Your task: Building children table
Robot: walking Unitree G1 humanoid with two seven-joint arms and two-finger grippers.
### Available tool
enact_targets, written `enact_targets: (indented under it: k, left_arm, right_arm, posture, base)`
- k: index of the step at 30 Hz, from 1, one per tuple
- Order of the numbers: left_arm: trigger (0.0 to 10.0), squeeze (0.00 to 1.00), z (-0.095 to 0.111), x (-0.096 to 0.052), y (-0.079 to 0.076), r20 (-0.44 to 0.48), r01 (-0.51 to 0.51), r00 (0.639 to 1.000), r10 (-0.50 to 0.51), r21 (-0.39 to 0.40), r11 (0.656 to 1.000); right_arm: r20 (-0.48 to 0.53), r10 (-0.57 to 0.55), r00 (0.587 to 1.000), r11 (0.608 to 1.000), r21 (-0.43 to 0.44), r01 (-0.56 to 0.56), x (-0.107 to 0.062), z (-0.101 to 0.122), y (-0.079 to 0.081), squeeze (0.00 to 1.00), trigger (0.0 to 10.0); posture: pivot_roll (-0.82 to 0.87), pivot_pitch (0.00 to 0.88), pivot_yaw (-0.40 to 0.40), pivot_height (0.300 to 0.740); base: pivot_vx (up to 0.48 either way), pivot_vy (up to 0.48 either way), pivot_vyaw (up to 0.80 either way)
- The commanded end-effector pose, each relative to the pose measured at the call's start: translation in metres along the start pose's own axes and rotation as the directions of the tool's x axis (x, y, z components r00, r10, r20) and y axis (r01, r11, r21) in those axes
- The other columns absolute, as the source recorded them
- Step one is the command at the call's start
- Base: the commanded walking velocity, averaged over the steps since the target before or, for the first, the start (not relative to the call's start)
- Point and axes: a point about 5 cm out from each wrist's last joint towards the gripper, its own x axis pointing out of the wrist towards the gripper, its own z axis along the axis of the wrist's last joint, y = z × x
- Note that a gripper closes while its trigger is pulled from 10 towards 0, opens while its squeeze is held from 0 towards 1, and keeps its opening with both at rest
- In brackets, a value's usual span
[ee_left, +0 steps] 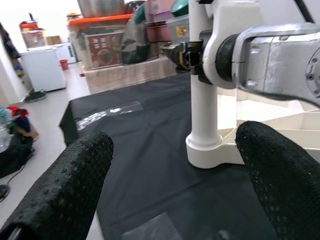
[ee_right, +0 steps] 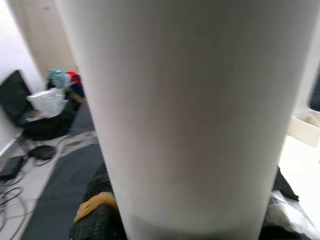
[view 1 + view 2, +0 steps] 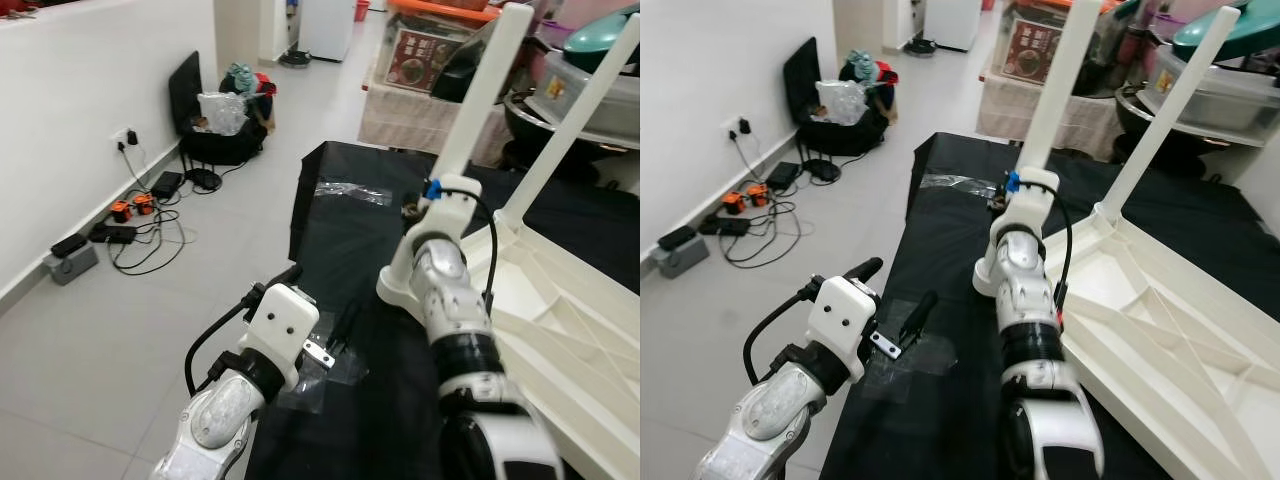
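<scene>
A black cloth [image 3: 360, 260] covers the work surface, and on its right side a white table [image 3: 560, 310] lies upside down with two legs standing up. The right gripper [image 3: 1012, 192] is closed around the near-left leg [image 3: 485, 90]. The left gripper [image 3: 895, 300], fingers [image 1: 70, 190] wide apart and empty, hovers left of that leg's base.

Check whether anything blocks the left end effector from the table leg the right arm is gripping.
Nothing visible does. The left end effector hovers open over the black cloth, and only bare cloth lies between it and the base of the white leg, which the right end effector grips higher up.
</scene>
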Motion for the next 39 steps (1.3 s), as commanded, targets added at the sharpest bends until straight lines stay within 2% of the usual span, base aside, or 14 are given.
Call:
enact_targets:
  k: [1, 2, 3, 7, 8, 13, 14, 22, 23, 27, 33, 37, 38, 39]
  left_arm:
    - [10.0, 0.00, 0.000, 0.001, 0.000, -0.001, -0.002, 1.000, 0.002, -0.002, 1.000]
    - [10.0, 0.00, 0.000, 0.001, 0.000, -0.001, -0.002, 1.000, 0.002, -0.002, 1.000]
    - [10.0, 0.00, -0.001, 0.001, 0.000, -0.002, -0.003, 1.000, 0.003, -0.001, 1.000]
    - [10.0, 0.00, -0.001, 0.001, -0.001, -0.004, -0.004, 1.000, 0.004, 0.000, 1.000]
    - [10.0, 0.00, -0.001, 0.001, -0.001, -0.004, -0.004, 1.000, 0.004, 0.000, 1.000]
    - [10.0, 0.00, -0.001, 0.001, -0.002, -0.004, -0.004, 1.000, 0.004, 0.001, 1.000]
    - [10.0, 0.00, -0.002, 0.001, -0.001, -0.004, -0.006, 1.000, 0.006, 0.002, 1.000]
    - [10.0, 0.00, -0.002, 0.001, -0.001, -0.003, -0.007, 1.000, 0.007, 0.003, 1.000]
    - [10.0, 0.00, -0.002, 0.001, -0.002, -0.002, -0.006, 1.000, 0.006, 0.003, 1.000]
    - [10.0, 0.00, -0.001, 0.002, -0.002, -0.001, -0.007, 1.000, 0.007, 0.004, 1.000]
    - [10.0, 0.00, -0.001, 0.001, -0.001, -0.006, -0.009, 1.000, 0.009, 0.003, 1.000]
    - [10.0, 0.00, -0.001, 0.001, -0.001, -0.006, -0.009, 1.000, 0.009, 0.004, 1.000]
    - [10.0, 0.00, -0.001, 0.001, -0.001, -0.005, -0.010, 1.000, 0.010, 0.005, 1.000]
    - [10.0, 0.00, -0.001, 0.001, -0.001, -0.005, -0.010, 1.000, 0.010, 0.005, 1.000]
  right_arm:
    - [-0.076, -0.058, 0.995, 0.997, 0.054, 0.062, -0.003, -0.013, -0.009, 0.00, 0.0]
    - [-0.076, -0.058, 0.995, 0.997, 0.054, 0.062, -0.003, -0.013, -0.009, 0.00, 0.0]
    - [-0.081, -0.009, 0.997, 0.998, 0.056, 0.013, -0.003, -0.014, 0.000, 0.00, 10.0]
    - [-0.070, 0.124, 0.990, 0.992, 0.031, -0.122, -0.001, -0.010, 0.020, 0.04, 10.0]
    - [-0.041, 0.179, 0.983, 0.984, 0.025, -0.178, 0.001, -0.004, 0.024, 1.00, 10.0]
    - [0.024, 0.213, 0.977, 0.977, -0.014, -0.213, 0.009, 0.014, 0.020, 1.00, 10.0]
    - [0.038, 0.263, 0.964, 0.965, -0.011, -0.263, 0.014, 0.024, 0.019, 0.00, 10.0]
    - [-0.061, 0.555, 0.830, 0.832, 0.036, -0.554, 0.018, 0.032, 0.029, 0.00, 10.0]
    - [-0.130, 0.761, 0.635, 0.643, 0.024, -0.765, 0.006, 0.031, 0.032, 0.00, 10.0]
    - [-0.256, 0.931, 0.261, 0.275, 0.018, -0.961, -0.024, 0.015, 0.031, 0.00, 10.0]
    - [-0.203, 0.979, -0.025, 0.002, 0.136, -0.991, -0.046, 0.004, 0.032, 0.00, 10.0]
    - [-0.171, 0.984, -0.045, -0.017, 0.163, -0.986, -0.046, 0.006, 0.033, 0.00, 10.0]
    - [-0.142, 0.990, -0.015, 0.011, 0.178, -0.984, -0.039, 0.005, 0.033, 0.00, 0.0]
    - [-0.142, 0.990, -0.015, 0.011, 0.178, -0.984, -0.039, 0.005, 0.033, 0.00, 0.0]
  posture:
    - [0.09, 0.000, -0.120, 0.740]
    - [0.09, 0.000, -0.120, 0.740]
    - [0.09, 0.000, -0.122, 0.740]
    - [0.08, 0.000, -0.121, 0.740]
    - [0.08, 0.000, -0.122, 0.740]
    - [0.08, 0.000, -0.120, 0.740]
    - [0.08, 0.000, -0.123, 0.740]
    - [0.08, 0.000, -0.124, 0.740]
    - [0.08, 0.000, -0.128, 0.740]
    - [0.09, 0.000, -0.128, 0.740]
    - [0.09, 0.000, -0.126, 0.740]
    - [0.09, 0.000, -0.126, 0.740]
    - [0.09, 0.000, -0.125, 0.740]
    - [0.09, 0.000, -0.125, 0.740]
  base:
    - [0.000, 0.000, 0.00]
    - [0.000, 0.000, 0.00]
    - [0.000, 0.000, 0.00]
    - [0.000, 0.000, 0.00]
    - [0.000, 0.000, 0.00]
    - [0.000, 0.000, 0.00]
    - [0.000, 0.000, 0.00]
    - [0.000, 0.000, 0.00]
    - [0.000, 0.000, 0.00]
    - [0.000, 0.000, 0.00]
    - [0.000, 0.000, 0.00]
    - [0.000, 0.000, 0.00]
    - [0.000, 0.000, 0.00]
    - [0.000, 0.000, 0.00]
